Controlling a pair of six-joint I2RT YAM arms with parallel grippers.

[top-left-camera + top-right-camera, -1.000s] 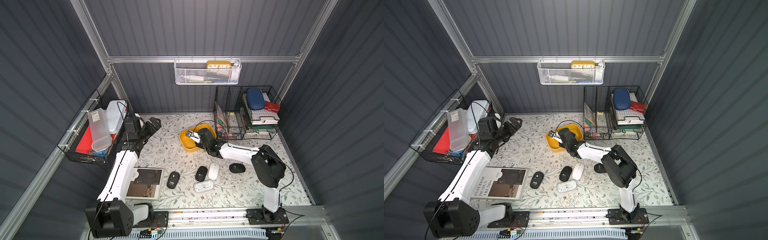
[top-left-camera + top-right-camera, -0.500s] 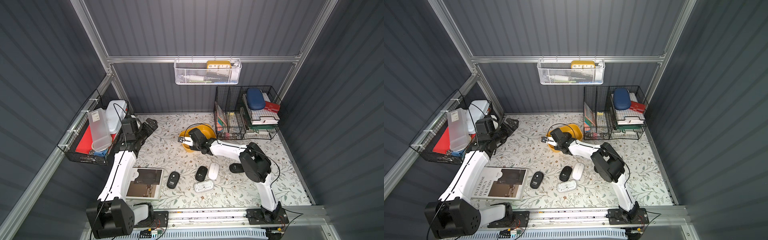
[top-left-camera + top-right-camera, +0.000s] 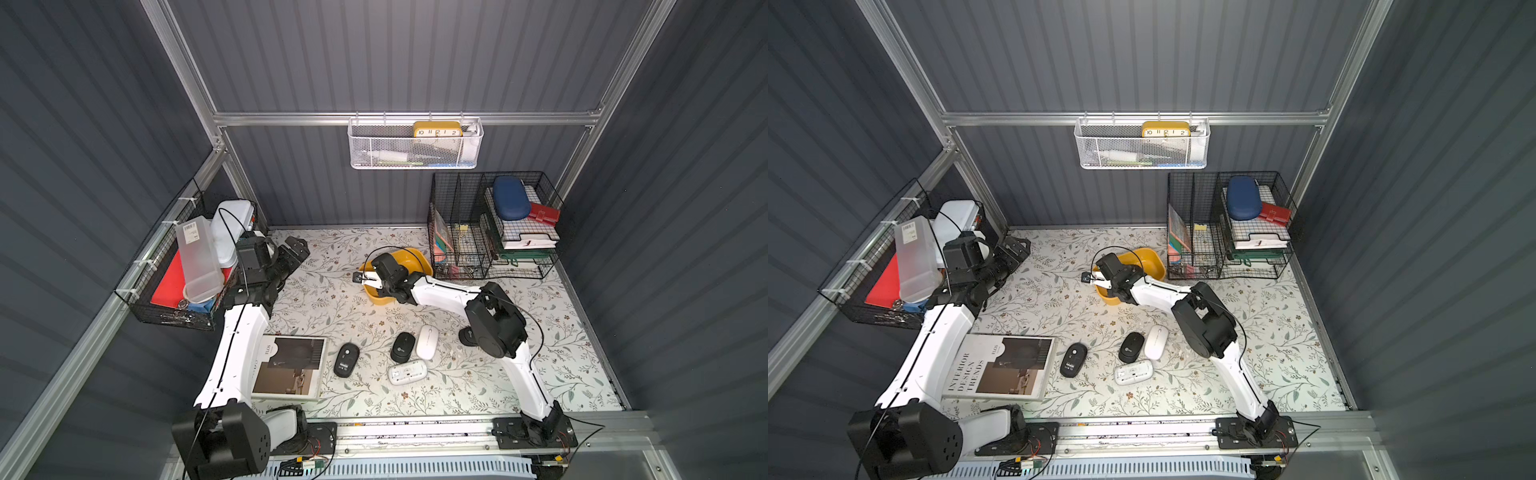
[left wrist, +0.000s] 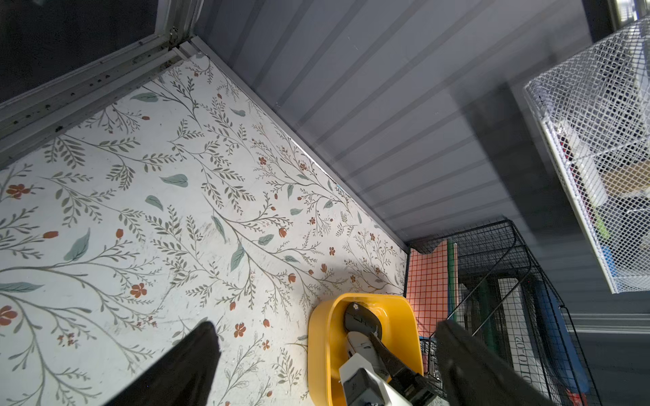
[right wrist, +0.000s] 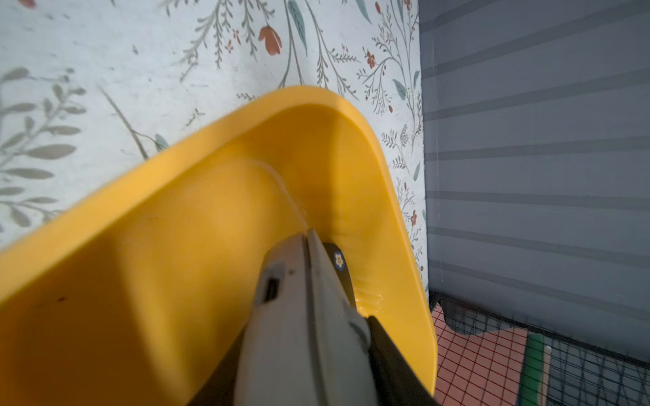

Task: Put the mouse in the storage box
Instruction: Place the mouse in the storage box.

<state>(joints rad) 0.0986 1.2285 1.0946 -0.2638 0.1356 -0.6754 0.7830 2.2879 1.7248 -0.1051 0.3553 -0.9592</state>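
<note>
Change: right gripper (image 4: 373, 346) slid leftward over mustard-yellow shallow plastic storage box (image 5: 176, 228).
Grip: narrow, clamping pale grey plastic mouse (image 5: 299, 334) inside box.
Left gripper (image 3: 296, 250): wide, empty.
Meaning: release looked due.

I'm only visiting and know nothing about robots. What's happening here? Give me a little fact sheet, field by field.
Right gripper: shut on pale mouse, inside the yellow storage box
Already in box: stickered black mouse, beside the pale one
Left gripper: open, empty, hovering at the back left of the table
Loose on table: black mice, white mice; another dark mouse partly hidden by the right arm
Stage: pale mouse not yet released
</note>
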